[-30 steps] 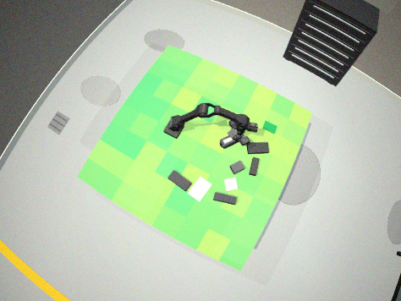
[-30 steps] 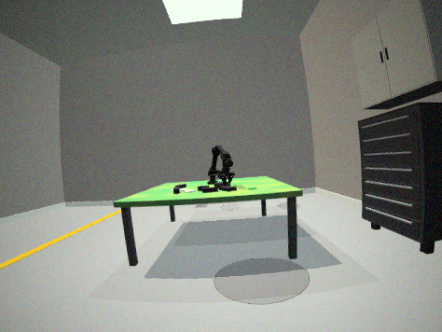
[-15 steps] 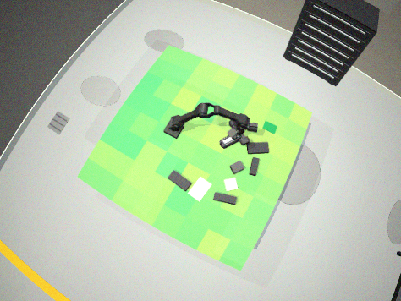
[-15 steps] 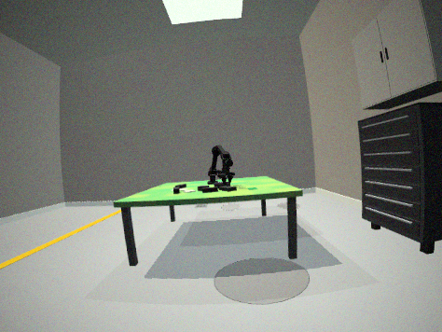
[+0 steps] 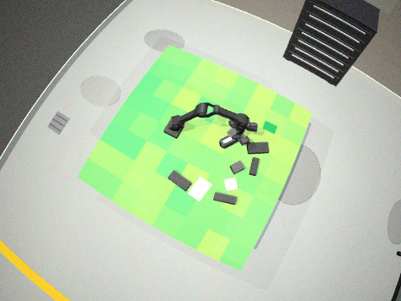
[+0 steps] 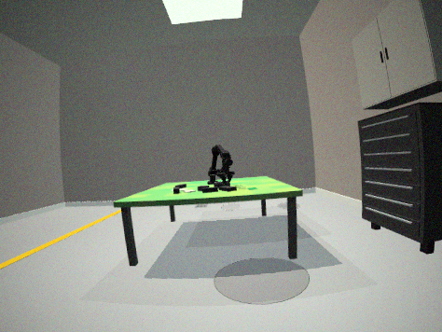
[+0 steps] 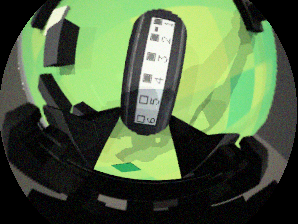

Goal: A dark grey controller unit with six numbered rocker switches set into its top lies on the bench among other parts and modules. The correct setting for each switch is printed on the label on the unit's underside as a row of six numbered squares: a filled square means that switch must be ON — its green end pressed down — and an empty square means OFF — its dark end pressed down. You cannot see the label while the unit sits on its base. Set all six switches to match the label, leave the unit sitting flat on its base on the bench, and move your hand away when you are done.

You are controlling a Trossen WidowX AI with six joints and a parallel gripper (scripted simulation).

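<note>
The controller unit [image 5: 228, 141] [image 7: 154, 71] lay label-up on the bench [image 5: 131, 177] [image 6: 205, 200], a little right of centre in the top view. The label [image 7: 153, 60] showed squares 1 to 4 filled, 5 and 6 empty.

Its long axis ran from lower left to upper right in the top view, and nearly up and down the wrist view, the end marked 1 at the top. The arm's one gripper [image 5: 238, 136] [image 6: 222, 182] [image 7: 145, 113] was at the other end: its fingers stood partly spread, one on each side by squares 5 and 6, across the narrow width. Whether they pressed on the unit or only flanked it, I could not tell. Most of the unit lay beyond the tips, toward the top of the wrist view.

Turning it over seemed the step in hand; held so near one end, it might droop or twist. Outward, a dark block [image 5: 258, 147] lay to the right in the top view.
</note>
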